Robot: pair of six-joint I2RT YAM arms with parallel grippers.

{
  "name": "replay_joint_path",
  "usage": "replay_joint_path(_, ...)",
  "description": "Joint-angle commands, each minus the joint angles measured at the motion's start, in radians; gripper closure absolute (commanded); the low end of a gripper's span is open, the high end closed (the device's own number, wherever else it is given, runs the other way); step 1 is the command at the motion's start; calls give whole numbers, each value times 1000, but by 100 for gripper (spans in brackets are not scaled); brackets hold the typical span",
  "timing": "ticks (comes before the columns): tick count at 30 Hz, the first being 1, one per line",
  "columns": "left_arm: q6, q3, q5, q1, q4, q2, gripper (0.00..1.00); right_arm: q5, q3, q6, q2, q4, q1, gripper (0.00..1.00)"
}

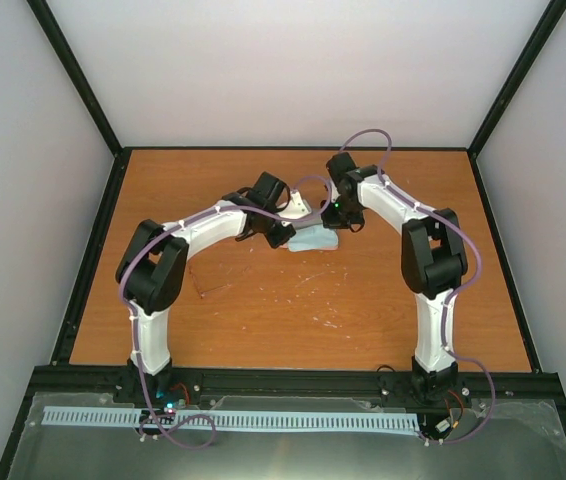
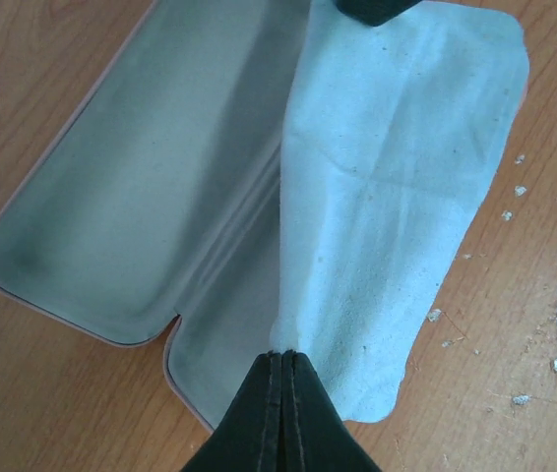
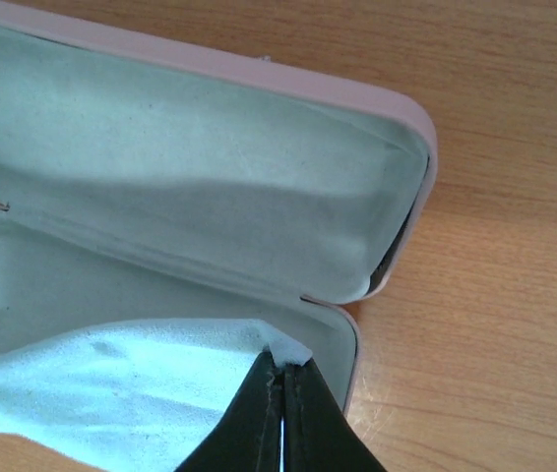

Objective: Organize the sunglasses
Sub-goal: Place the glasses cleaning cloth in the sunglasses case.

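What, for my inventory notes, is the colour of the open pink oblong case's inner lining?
Pale mint-green lining; shows best in the right wrist view.

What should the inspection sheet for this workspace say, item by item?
Surface: wooden tabletop, white flecks and scuffs right of centre.
Job's things: sunglasses hard to make out, probably hidden under the cloth.
Clutter: pink case lying open, its uncovered half empty; light blue cloth stretched over the other half.
Hands: left hand and right hand each shut on a cloth corner.
Cables: purple cables looped along both arms.
Surroundings: pale walls, black frame, white slotted strip at the near edge.
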Motion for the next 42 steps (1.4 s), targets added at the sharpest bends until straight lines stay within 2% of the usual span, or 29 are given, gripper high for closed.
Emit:
replay_joint_path(1, 24, 44, 26, 10, -19, 21, 100, -3, 37, -9, 38, -12, 2, 97)
replay_joint_path(27, 69, 141, 83, 56, -33, 129, 100, -6, 102, -1, 116, -15, 2, 97)
replay_joint_path(42, 106, 260, 109, 98, -73, 222, 99, 26, 241, -11, 206, -39, -3, 97)
